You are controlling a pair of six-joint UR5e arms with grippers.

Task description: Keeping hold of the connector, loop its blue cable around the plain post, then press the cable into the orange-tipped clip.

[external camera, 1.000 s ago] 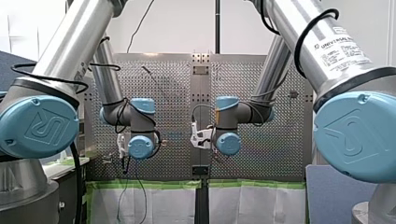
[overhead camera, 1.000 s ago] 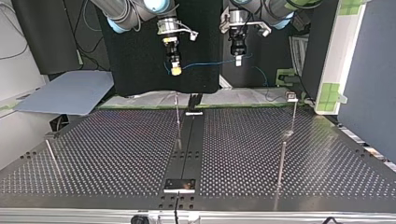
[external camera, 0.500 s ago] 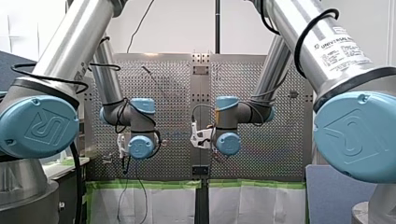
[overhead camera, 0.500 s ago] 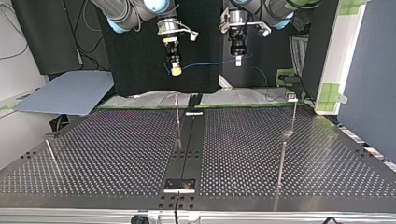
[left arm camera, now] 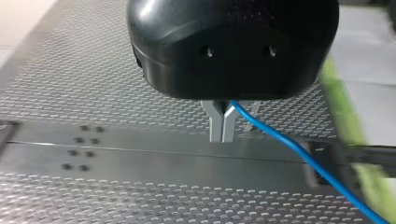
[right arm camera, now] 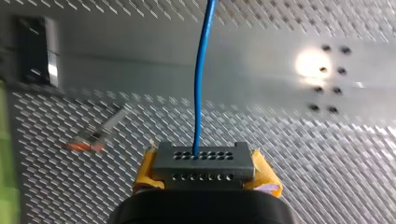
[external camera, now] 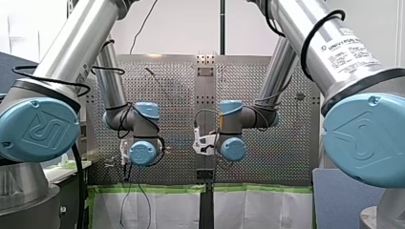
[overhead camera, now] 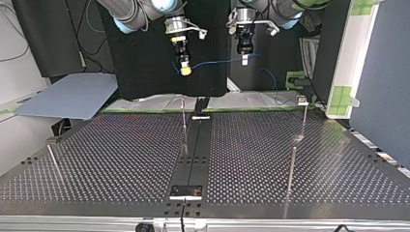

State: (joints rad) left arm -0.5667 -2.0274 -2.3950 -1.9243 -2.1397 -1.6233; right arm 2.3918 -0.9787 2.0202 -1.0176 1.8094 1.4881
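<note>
My right tool (right arm camera: 205, 176) is clenched on the grey connector (right arm camera: 204, 161), with its yellow pads (right arm camera: 145, 173) pressed against the block's 2 ends. The blue cable (right arm camera: 201, 74) leaves the connector's row of holes and runs straight ahead over the perforated tabletop (right arm camera: 289, 154). Off to one side of that tool, apart from the cable, the orange-tipped clip (right arm camera: 88, 139) sits on the tabletop. My left tool (left arm camera: 222, 134) grips the cable further along: its 2 metal fingers (left arm camera: 215, 122) are closed together, and the blue line comes out between them and trails away to the side. In the top view both tools hang well above the tabletop, my right at the view's left and my left at its right, with the cable strung between them in a shallow sag. A thin post (overhead camera: 291, 169) stands on the tabletop at that view's right, well apart from the cable.
</note>
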